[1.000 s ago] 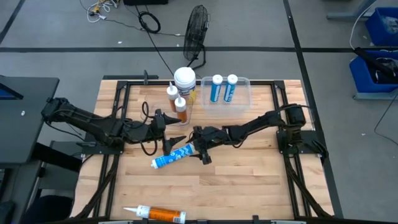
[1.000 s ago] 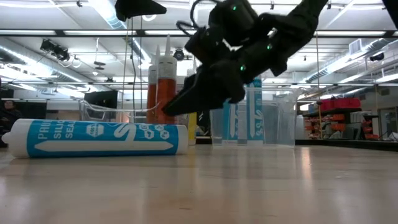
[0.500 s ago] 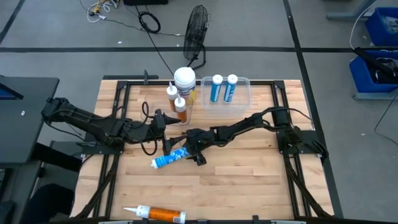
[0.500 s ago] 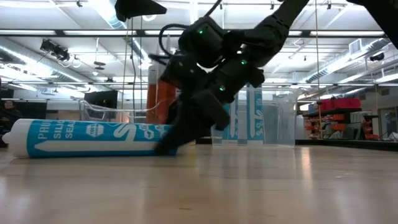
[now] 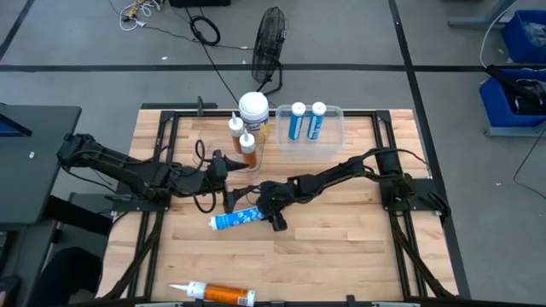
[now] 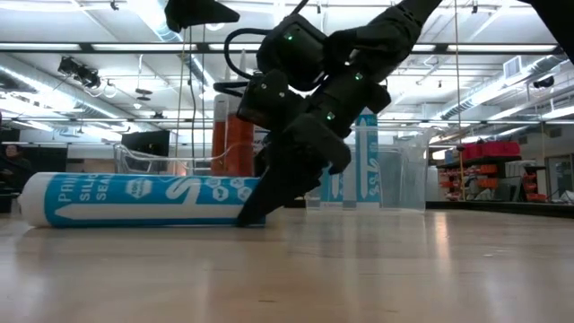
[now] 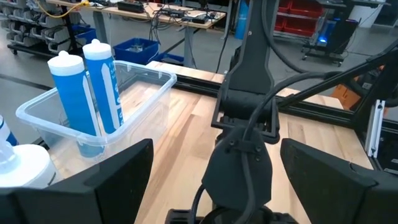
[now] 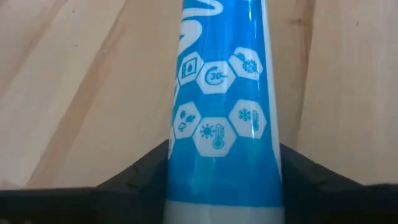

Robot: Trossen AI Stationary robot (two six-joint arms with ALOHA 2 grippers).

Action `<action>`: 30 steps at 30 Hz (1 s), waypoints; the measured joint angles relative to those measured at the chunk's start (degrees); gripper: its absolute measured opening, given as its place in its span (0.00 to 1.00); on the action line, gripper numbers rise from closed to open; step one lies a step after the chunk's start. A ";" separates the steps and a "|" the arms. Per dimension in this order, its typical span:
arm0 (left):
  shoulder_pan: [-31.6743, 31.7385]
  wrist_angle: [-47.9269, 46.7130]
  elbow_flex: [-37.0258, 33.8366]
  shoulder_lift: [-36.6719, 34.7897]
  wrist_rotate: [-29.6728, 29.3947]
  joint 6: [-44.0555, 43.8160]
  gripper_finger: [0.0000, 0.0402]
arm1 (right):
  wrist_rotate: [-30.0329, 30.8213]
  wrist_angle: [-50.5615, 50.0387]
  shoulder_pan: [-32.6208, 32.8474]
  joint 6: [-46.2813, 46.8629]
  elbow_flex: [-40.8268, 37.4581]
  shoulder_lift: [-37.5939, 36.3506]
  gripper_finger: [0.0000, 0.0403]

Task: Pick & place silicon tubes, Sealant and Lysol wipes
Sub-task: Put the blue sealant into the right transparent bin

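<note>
A blue sealant tube (image 5: 237, 218) lies on its side on the wooden table (image 5: 341, 256). My right gripper (image 5: 264, 209) has come down on the tube's right-hand end and is shut on it; the low view shows the tube (image 6: 143, 199) and the gripper (image 6: 260, 211). My left gripper (image 5: 223, 162) hovers open at the left, above the table, touching nothing. The Lysol wipes canister (image 5: 253, 109) with its white lid stands upright at the back beside two orange tubes (image 5: 242, 141). Two blue tubes (image 5: 307, 121) stand in a clear bin (image 5: 334, 136). My right gripper pinches the lying tube between its two fingers (image 8: 140, 171), which sit on the round sides of the end nearest the table's right edge (image 8: 186, 171). The fingers slant down from the table's right and lie along the tube. The tube rests full length on the table.
One more orange tube (image 5: 217, 294) lies by the near edge. Black frame rails (image 5: 388, 170) run along both sides of the table. The wood between the lying blue tube and the near edge is bare.
My right gripper has gone down and toward the table's left, tipped its fingers steeply downward, and closed them around the blue tube's right-hand end. The tube has shifted slightly along the table and still lies flat.
</note>
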 joint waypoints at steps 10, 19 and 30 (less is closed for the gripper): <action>0.00 -0.45 0.00 0.02 0.00 -0.64 0.89 | 0.67 -19.09 2.25 6.17 0.17 -3.58 0.61; 0.00 -0.85 0.00 0.02 0.00 -0.50 0.89 | 2.79 -30.48 6.51 11.14 -0.53 -8.31 0.60; 0.00 -1.13 0.00 0.02 0.20 -1.10 0.89 | 9.83 -28.03 7.58 17.16 -0.46 -13.02 0.70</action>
